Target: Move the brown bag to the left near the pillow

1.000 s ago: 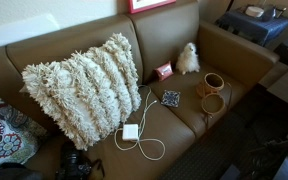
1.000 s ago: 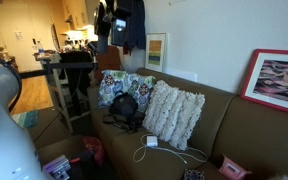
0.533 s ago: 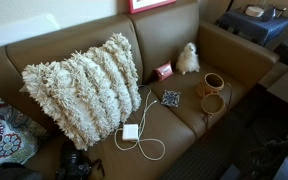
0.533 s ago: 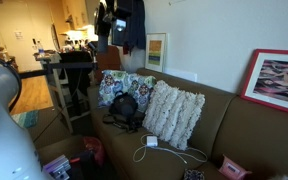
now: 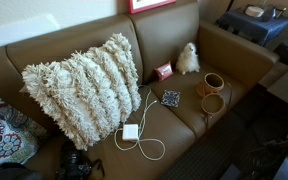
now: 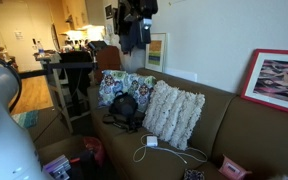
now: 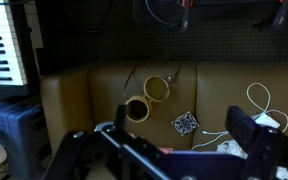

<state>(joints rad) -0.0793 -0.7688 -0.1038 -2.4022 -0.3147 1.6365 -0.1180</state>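
The brown bag (image 5: pixel 213 92) lies on the right sofa seat, its two lighter round rims and thin strap showing. In the wrist view the bag (image 7: pixel 148 98) is near the centre. The shaggy cream pillow (image 5: pixel 84 88) leans on the sofa back at the left, and it also shows in an exterior view (image 6: pixel 174 112). My gripper (image 7: pixel 179 150) is open and empty, high above the seat. In an exterior view it hangs as a dark shape near the ceiling (image 6: pixel 135 14).
A white fluffy toy (image 5: pixel 188 58) and a small red box (image 5: pixel 164 71) sit behind the bag. A patterned coaster (image 5: pixel 171 98) and a white charger with cable (image 5: pixel 131 131) lie between bag and pillow. A floral cushion (image 5: pixel 2 130) is at the far left, next to a black bag (image 6: pixel 124 108).
In an exterior view the dark arm and gripper have shifted right. Nothing on the sofa has moved.
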